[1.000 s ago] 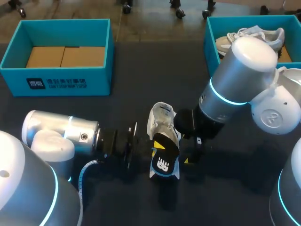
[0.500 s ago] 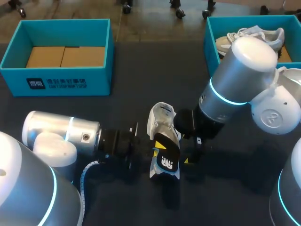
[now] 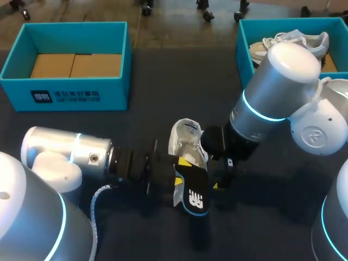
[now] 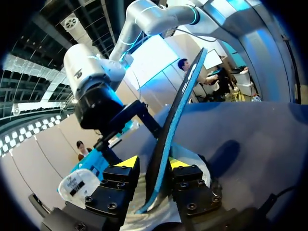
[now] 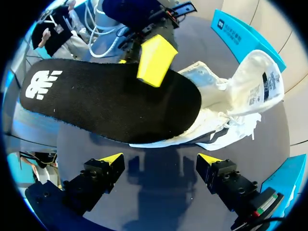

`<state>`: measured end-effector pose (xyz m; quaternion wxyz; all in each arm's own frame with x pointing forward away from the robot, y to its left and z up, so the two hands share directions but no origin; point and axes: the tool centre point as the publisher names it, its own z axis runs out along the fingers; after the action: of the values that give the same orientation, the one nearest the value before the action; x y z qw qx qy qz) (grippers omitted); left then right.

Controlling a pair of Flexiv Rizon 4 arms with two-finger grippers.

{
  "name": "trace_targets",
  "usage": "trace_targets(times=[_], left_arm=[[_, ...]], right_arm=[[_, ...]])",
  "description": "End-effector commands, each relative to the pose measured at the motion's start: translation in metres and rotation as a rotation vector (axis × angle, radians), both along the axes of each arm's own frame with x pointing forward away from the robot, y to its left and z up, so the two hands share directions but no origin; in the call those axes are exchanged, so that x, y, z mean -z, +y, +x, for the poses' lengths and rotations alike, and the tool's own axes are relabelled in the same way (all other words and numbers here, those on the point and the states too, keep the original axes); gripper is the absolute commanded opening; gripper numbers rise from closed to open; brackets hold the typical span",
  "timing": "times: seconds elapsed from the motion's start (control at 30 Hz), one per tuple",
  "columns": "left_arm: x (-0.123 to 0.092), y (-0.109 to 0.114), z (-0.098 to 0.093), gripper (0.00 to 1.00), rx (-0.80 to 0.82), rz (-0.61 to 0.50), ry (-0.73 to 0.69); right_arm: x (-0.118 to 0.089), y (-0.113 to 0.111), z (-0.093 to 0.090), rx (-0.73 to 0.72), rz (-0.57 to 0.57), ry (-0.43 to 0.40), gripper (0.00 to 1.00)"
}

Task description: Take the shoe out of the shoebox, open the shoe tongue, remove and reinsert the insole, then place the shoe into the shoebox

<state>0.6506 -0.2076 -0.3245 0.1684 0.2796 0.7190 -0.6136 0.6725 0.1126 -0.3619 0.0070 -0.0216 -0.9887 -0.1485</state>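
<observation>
A white shoe (image 3: 186, 140) lies mid-table with its tongue pulled up. A black insole (image 3: 193, 191) with a blue edge sticks out of it toward the front. In the left wrist view the insole (image 4: 177, 115) stands edge-on between the fingers of my left gripper (image 4: 152, 162). Those fingers are apart, and the insole leans on one of them only. From my left that gripper (image 3: 181, 168) meets the shoe. My right gripper (image 5: 160, 160) is open just right of the shoe (image 5: 226, 98), nothing between its fingers. The insole (image 5: 108, 103) lies ahead of it, with a yellow fingertip (image 5: 155, 60) of my left gripper over it.
A teal shoebox (image 3: 81, 93) with a cardboard floor stands at the back left. A second teal shoebox (image 3: 242, 50) at the back right holds another pale shoe (image 3: 291, 41); my right arm partly covers it.
My left gripper's fingers have spread apart. The insole has tipped over toward the table's front. The left arm drew back a little to the left. The right arm has kept still.
</observation>
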Motion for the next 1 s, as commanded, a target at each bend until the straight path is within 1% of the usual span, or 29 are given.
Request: trace_targets(times=[0.03,0.2,0.27,0.33,0.5,1.0], left_arm=[[-0.009,-0.003,-0.010,0.37,0.010,0.012,-0.033],[-0.013,-0.009,-0.014,0.36,0.032,0.031,-0.069],[-0.013,-0.010,-0.014,0.33,0.033,0.042,-0.077],[-0.012,-0.011,-0.014,0.00,0.027,0.058,-0.088],[-0.006,-0.009,-0.010,0.00,0.013,0.074,-0.090],[0.018,0.000,0.010,0.00,-0.068,0.094,-0.071]], right_arm=[[0.002,0.001,0.000,0.001,-0.001,-0.002,1.00],[0.002,0.001,0.000,0.001,-0.001,-0.002,1.00],[0.002,0.001,0.000,0.001,-0.001,-0.002,1.00],[0.002,0.001,0.000,0.001,-0.001,-0.002,1.00],[0.002,0.001,0.000,0.001,-0.001,-0.002,1.00],[0.002,0.001,0.000,0.001,-0.001,-0.002,1.00]])
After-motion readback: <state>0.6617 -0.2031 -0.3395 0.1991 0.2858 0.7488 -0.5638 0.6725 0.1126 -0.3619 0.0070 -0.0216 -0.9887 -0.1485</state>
